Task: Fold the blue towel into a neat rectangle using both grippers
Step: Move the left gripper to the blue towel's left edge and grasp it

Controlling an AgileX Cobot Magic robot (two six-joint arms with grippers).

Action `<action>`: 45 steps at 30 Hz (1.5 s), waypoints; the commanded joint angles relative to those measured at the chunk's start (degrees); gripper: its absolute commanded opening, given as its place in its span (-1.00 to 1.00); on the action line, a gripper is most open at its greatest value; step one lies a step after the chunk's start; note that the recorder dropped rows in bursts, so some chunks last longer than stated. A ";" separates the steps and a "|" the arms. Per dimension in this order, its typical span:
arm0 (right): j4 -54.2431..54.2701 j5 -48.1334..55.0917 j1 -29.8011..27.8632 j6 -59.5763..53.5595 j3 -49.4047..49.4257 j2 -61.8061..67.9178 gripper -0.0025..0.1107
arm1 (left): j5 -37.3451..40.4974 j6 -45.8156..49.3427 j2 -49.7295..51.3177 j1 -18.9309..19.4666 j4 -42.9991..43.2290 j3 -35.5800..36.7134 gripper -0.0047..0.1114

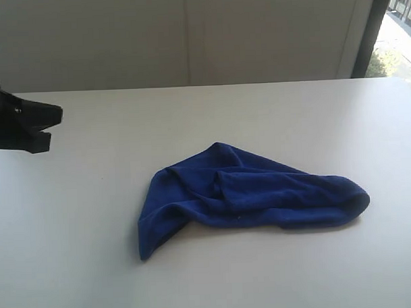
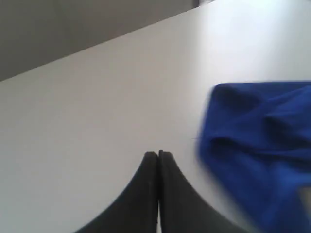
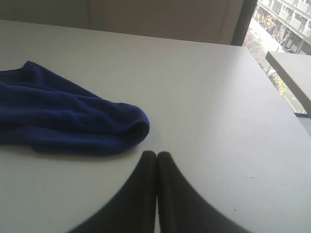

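1 crumpled blue towel (image 1: 247, 193), left gripper (image 2: 158, 154) closed, right gripper (image 3: 156, 154) closed

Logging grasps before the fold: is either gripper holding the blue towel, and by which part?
Nothing held. The left gripper and right gripper are shut, empty, apart from the towel.

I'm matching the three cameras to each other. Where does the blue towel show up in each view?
Exterior view: blue towel crumpled near the centre, slightly right.
Left wrist view: blurred, beside the left gripper, cut by the frame edge.
Right wrist view: its rounded end just beyond the right gripper.
Shared landmark: the white table.
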 commanded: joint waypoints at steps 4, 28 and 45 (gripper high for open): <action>-0.16 -0.30 0.19 -0.04 0.13 -0.37 -0.96 | 45.39 14.31 3.80 0.05 0.23 1.40 -0.92; -0.16 -0.30 0.19 -0.04 0.13 -0.37 -0.96 | 82.24 148.32 20.68 -26.38 -127.91 -16.63 -0.92; -0.16 -0.30 0.19 -0.04 0.13 -0.37 -0.96 | 58.79 154.73 27.17 -30.34 -127.96 -12.37 -0.23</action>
